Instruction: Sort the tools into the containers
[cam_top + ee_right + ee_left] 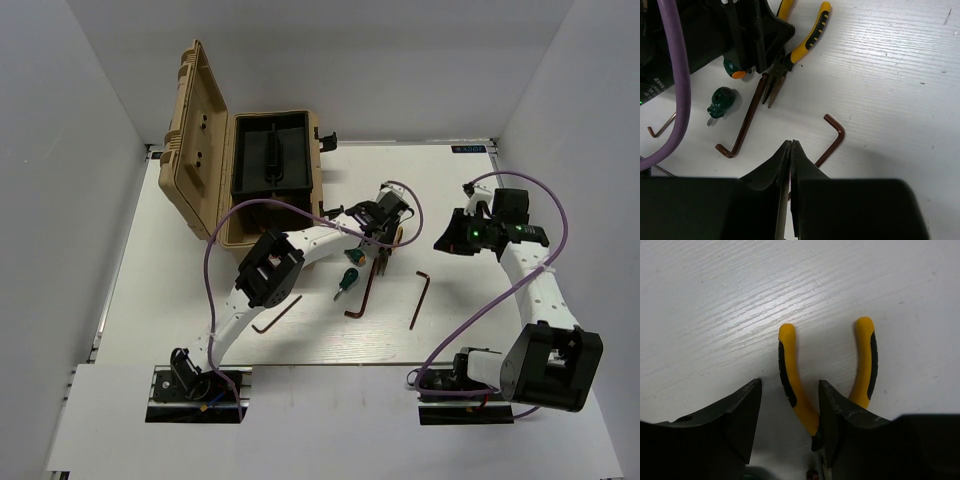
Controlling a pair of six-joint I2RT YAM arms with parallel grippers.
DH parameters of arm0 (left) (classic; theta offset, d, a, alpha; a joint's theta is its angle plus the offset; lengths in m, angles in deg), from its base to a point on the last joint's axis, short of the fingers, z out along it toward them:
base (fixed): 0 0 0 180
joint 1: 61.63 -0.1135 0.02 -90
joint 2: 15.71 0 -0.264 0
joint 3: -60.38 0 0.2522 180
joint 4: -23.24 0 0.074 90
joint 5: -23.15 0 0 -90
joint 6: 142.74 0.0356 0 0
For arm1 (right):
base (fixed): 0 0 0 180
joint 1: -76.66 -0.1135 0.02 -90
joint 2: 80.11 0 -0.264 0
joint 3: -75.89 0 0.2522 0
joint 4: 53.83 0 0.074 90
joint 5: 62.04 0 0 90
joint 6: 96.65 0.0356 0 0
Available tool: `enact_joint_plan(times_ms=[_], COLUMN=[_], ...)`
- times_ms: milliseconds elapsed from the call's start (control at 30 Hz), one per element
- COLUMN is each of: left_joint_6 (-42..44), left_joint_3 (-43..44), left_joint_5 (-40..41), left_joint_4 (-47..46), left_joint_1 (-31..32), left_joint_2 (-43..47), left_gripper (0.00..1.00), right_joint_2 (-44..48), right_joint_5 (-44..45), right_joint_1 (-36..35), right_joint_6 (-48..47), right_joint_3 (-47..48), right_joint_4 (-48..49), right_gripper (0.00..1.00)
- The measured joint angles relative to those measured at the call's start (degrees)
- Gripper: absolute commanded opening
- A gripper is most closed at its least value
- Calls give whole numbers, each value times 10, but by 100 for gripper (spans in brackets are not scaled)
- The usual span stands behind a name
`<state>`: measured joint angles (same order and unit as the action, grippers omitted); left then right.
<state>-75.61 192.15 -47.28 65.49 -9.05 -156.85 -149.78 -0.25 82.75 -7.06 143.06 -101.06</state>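
Observation:
The yellow-handled pliers [790, 371] lie flat on the white table. My left gripper [790, 384] is open, low over them, with one handle between its fingers and the other handle outside the right finger. In the top view the left gripper [385, 222] is at the table's middle, over the pliers [387, 243]. Two green-handled screwdrivers [348, 281] [720, 100] and three dark hex keys [362, 290] [420, 298] [277, 313] lie near. My right gripper [791, 143] is shut and empty, above a hex key [834, 136]. The tan toolbox [195, 140] stands open at the back left.
The toolbox's black inner tray [272, 155] lies open to above, and its lid stands upright on the left. A purple cable loops along each arm. White walls close in the table on the left, back and right.

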Motion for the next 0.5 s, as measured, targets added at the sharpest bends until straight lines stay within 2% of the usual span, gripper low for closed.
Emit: enact_joint_plan(times_ms=[133, 167, 233, 267, 367, 400, 500], left_joint_6=[-3, -4, -8, -9, -7, -7, -7], left_joint_3=[2, 2, 2, 2, 2, 3, 19], left_joint_5=[9, 10, 10, 10, 12, 12, 9], left_joint_4=[2, 3, 4, 3, 6, 7, 20], left_joint_1=[0, 0, 0, 0, 0, 0, 0], left_joint_2=[-2, -2, -2, -2, -2, -2, -6], left_gripper=[45, 36, 26, 18, 9, 4, 0], right_joint_2=[2, 4, 6, 7, 7, 8, 10], right_joint_5=[-7, -10, -13, -16, -23, -25, -27], right_joint_1=[4, 6, 9, 11, 16, 17, 23], right_joint_6=[0, 0, 0, 0, 2, -1, 1], right_joint_3=[0, 0, 0, 0, 0, 0, 0], right_joint_4=[3, 3, 3, 3, 3, 3, 3], right_gripper=[8, 8, 8, 10, 31, 45, 50])
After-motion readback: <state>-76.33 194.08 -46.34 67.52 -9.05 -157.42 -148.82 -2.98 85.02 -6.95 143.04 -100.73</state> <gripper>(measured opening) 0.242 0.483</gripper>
